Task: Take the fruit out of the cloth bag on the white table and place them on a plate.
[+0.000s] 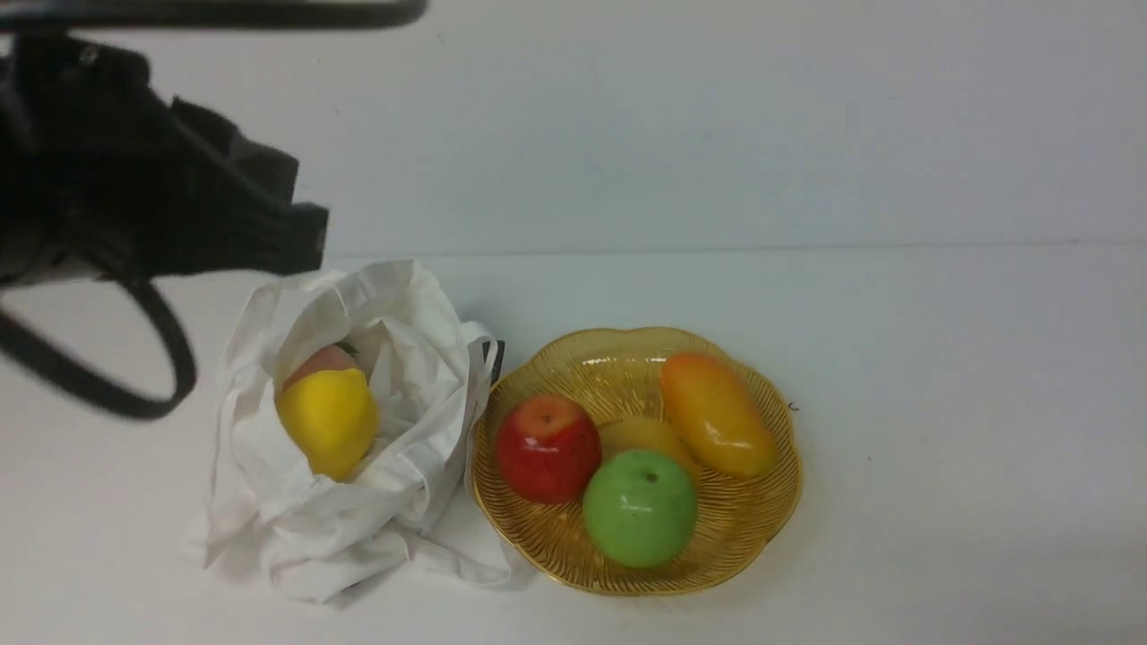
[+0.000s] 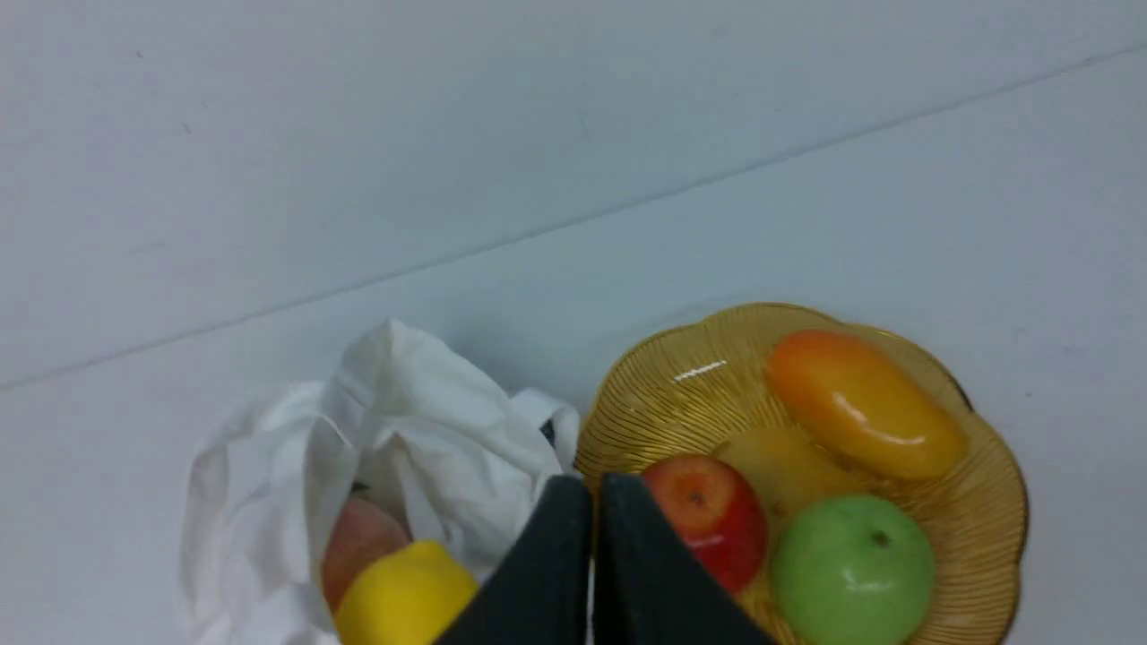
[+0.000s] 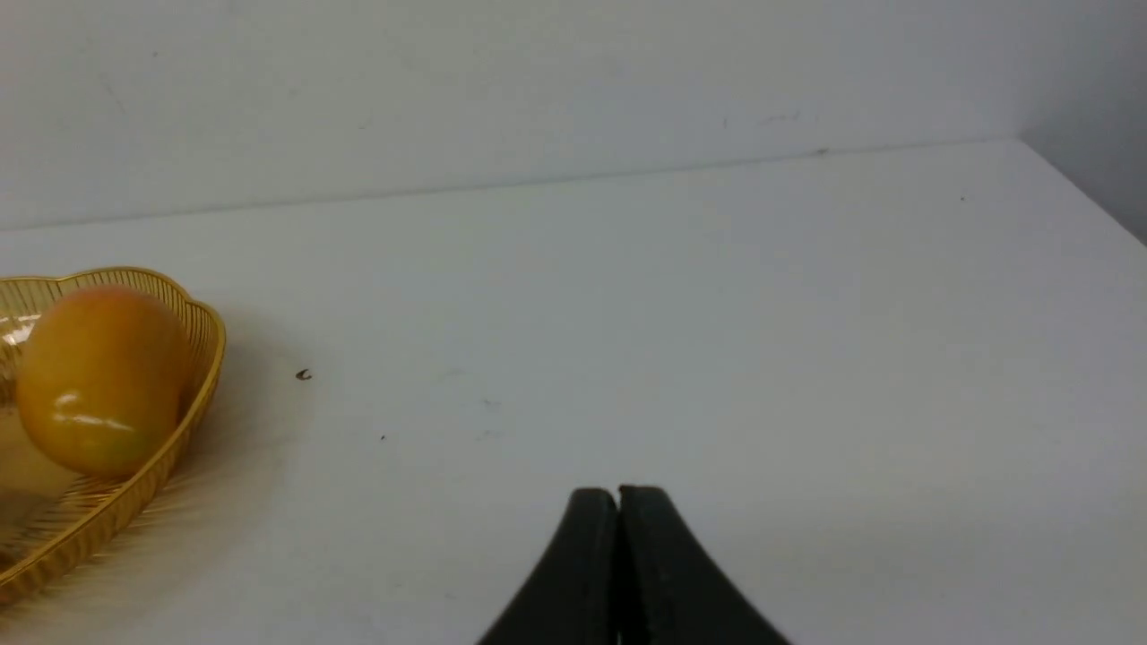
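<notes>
The white cloth bag (image 1: 403,466) lies open on the white table (image 1: 941,403), holding a yellow lemon (image 1: 328,421) with a pinkish peach-like fruit (image 1: 320,363) behind it. To its right the amber plate (image 1: 771,524) carries a red apple (image 1: 548,448), a green apple (image 1: 639,508) and an orange mango-like fruit (image 1: 717,414). My left arm (image 1: 134,179) hangs high above the bag's left side. Its gripper (image 2: 596,484) is shut and empty. My right gripper (image 3: 618,493) is shut and empty over bare table.
The table meets a plain white wall (image 1: 717,116) close behind the bag and plate. In the right wrist view the plate's rim (image 3: 193,394) and the mango-like fruit (image 3: 99,376) lie off to one side, and the table's side edge (image 3: 1084,193) shows.
</notes>
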`<control>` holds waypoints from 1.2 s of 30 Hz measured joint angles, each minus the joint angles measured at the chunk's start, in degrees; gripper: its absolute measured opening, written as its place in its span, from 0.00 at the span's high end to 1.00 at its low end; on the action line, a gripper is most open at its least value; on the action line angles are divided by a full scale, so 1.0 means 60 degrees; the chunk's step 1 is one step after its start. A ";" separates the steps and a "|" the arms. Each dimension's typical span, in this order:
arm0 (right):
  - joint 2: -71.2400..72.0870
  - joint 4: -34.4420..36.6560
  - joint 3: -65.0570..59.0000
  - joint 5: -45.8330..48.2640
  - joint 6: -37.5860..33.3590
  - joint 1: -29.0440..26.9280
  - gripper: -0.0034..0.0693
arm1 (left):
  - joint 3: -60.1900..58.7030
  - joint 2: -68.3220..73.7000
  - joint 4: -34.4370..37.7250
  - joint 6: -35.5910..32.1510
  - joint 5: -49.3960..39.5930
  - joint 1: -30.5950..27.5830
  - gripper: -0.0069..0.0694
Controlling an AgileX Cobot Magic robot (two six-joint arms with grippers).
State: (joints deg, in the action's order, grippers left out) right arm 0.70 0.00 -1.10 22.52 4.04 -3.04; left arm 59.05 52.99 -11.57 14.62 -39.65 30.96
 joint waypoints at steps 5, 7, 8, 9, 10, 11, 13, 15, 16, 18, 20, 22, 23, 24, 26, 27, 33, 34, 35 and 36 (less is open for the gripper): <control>0.0000 0.0000 0.0000 0.0000 0.0000 0.0000 0.97 | -0.1583 -0.1354 0.0556 0.0128 0.0452 0.0000 0.92; 0.0000 0.0000 0.0000 0.0000 0.0000 0.0000 0.97 | -0.2011 -0.1814 0.0650 0.0138 0.0375 0.0000 0.92; 0.0000 0.0000 0.0000 0.0000 0.0000 0.0000 0.97 | -0.2105 -0.1954 0.0649 0.0138 0.0328 0.0000 0.92; 0.0000 0.0000 0.0000 0.0000 0.0000 0.0000 0.97 | -0.2200 -0.2081 0.0649 0.0138 0.0267 0.0000 0.92; 0.0000 0.0000 0.0000 0.0000 0.0000 0.0000 0.97 | -0.2251 -0.2279 0.0638 0.0138 0.0117 0.0000 0.92; 0.0000 0.0000 0.0000 0.0000 0.0000 0.0000 0.97 | -0.2286 -0.2461 0.0607 0.0138 -0.0003 0.0000 0.92; 0.0000 0.0000 0.0000 0.0000 0.0000 0.0000 0.97 | -0.2298 -0.2771 0.0507 0.0138 -0.0183 0.0000 0.92; 0.0000 0.0000 0.0000 0.0000 0.0000 0.0000 0.97 | -0.2306 -0.3059 0.0404 0.0138 -0.0201 0.0000 0.92; 0.0000 0.0000 0.0000 0.0000 0.0000 0.0000 0.97 | -0.2306 -0.3148 0.0357 0.0138 -0.0201 0.0000 0.92; 0.0000 0.0000 0.0000 0.0000 0.0000 0.0000 0.97 | -0.2306 -0.3497 0.0077 0.0138 -0.0211 0.0000 0.92; 0.0000 0.0000 0.0000 0.0000 0.0000 0.0000 0.97 | -0.2306 -0.3755 -0.0190 0.0138 -0.0287 0.0000 0.92; 0.0000 0.0000 0.0000 0.0000 0.0000 0.0000 0.97 | -0.2306 -0.4006 -0.0375 0.0149 -0.0424 0.0000 0.92; 0.0000 0.0000 0.0000 0.0000 0.0000 0.0000 0.97 | -0.2306 -0.4099 -0.0421 0.0175 -0.0433 0.0000 0.92; 0.0000 0.0000 0.0000 0.0000 0.0000 0.0000 0.97 | -0.2306 -0.4230 -0.0422 0.0187 -0.0441 0.0000 0.92; 0.0000 0.0000 0.0000 0.0000 0.0000 0.0000 0.97 | -0.2327 -0.4439 -0.0384 0.0158 -0.0451 0.0000 0.92; 0.0000 0.0000 0.0000 0.0000 0.0000 0.0000 0.97 | -0.2426 -0.4614 -0.0384 0.0051 -0.0438 0.0000 0.92; 0.0000 0.0000 0.0000 0.0000 0.0000 0.0000 0.97 | -0.4121 -0.5743 0.0253 -0.1052 0.0124 -0.0769 0.92; 0.0000 0.0000 0.0000 0.0000 0.0000 0.0000 0.97 | -0.4502 -0.5958 0.0439 -0.1273 0.0399 -0.1034 0.92; 0.0000 0.0000 0.0000 0.0000 0.0000 0.0000 0.97 | -0.5003 -0.6239 0.0711 -0.1568 0.0694 -0.1395 0.92; 0.0000 0.0000 0.0000 0.0000 0.0000 0.0000 0.97 | -0.5516 -0.6544 0.1004 -0.1890 0.1002 -0.1789 0.92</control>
State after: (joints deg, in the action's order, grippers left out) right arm 0.70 0.00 -1.10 22.52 4.04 -3.04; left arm 25.95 13.73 -5.55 3.28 -33.64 20.22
